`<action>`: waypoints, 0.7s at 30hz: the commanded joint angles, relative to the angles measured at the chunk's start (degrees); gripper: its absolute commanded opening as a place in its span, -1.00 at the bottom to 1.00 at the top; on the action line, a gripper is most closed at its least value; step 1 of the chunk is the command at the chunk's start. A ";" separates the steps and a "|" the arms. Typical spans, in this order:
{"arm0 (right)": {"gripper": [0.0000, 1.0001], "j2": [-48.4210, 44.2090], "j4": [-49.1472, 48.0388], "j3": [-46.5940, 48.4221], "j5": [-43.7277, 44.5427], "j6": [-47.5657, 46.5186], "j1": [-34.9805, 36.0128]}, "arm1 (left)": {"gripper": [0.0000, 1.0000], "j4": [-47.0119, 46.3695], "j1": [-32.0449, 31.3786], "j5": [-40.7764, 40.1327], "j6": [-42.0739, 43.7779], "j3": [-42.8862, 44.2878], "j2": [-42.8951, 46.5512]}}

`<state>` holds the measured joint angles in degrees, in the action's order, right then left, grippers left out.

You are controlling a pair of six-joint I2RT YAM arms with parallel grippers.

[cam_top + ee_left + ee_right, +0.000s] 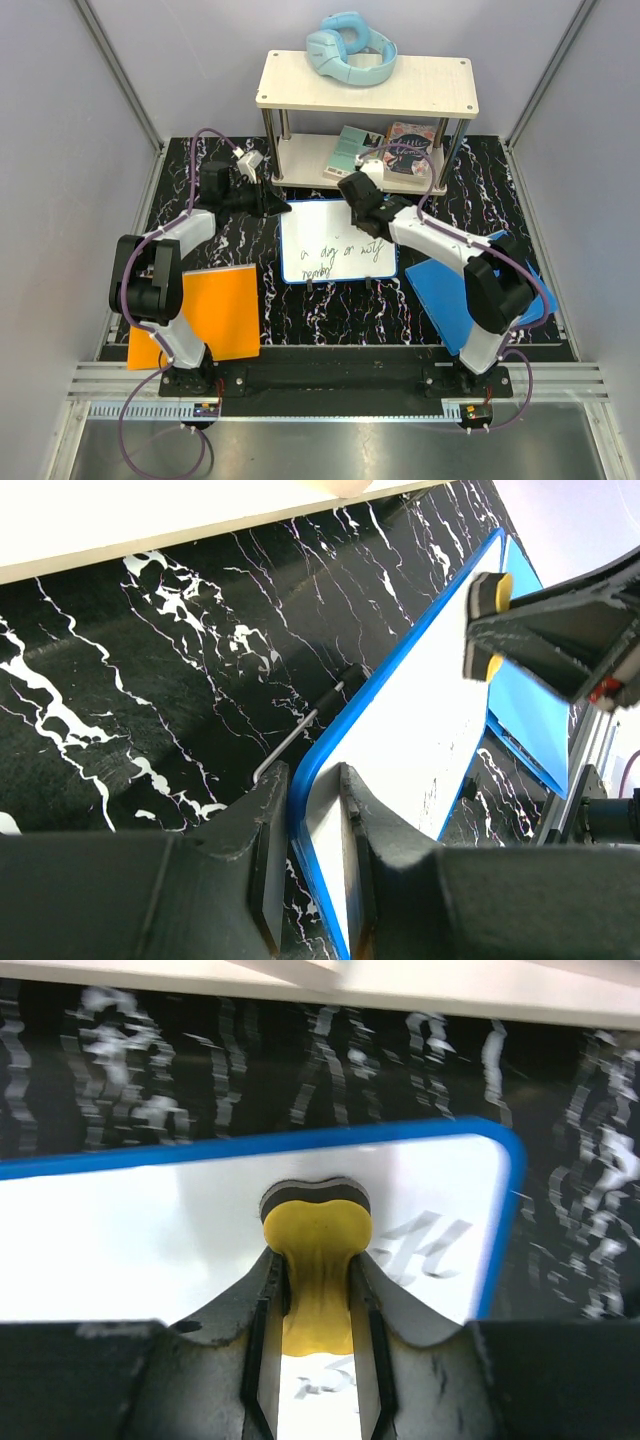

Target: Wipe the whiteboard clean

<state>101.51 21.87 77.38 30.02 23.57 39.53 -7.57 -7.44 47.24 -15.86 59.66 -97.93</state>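
Observation:
The whiteboard (322,228), white with a thin blue rim, is held up above the black marbled mat below the shelf and bears dark handwriting (345,249) across its lower half. My left gripper (283,208) is shut on the board's far left corner; in the left wrist view (308,815) the jaws pinch the blue rim of the whiteboard (420,710). My right gripper (362,213) is over the board's far right part, shut on a yellow eraser (316,1245) with a dark felt face pressed to the whiteboard (140,1240). Blurred writing (425,1250) shows beside the eraser.
A two-tier shelf (440,85) stands right behind the board, with blue headphones (350,52) on top and books (385,152) below. An orange panel (220,310) lies at the near left, a blue panel (445,295) at the near right. A thin metal rod (300,725) lies beside the board's edge.

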 commanded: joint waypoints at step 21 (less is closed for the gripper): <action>-1.00 -3.69 -2.00 -3.38 -16.56 -10.12 -9.91 | -1.00 4.14 -1.35 -3.39 4.96 0.99 1.16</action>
<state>96.99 23.66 72.03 21.63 14.79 29.45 -5.56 -7.68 47.31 -14.85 59.68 -97.12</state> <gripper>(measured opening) 0.328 0.247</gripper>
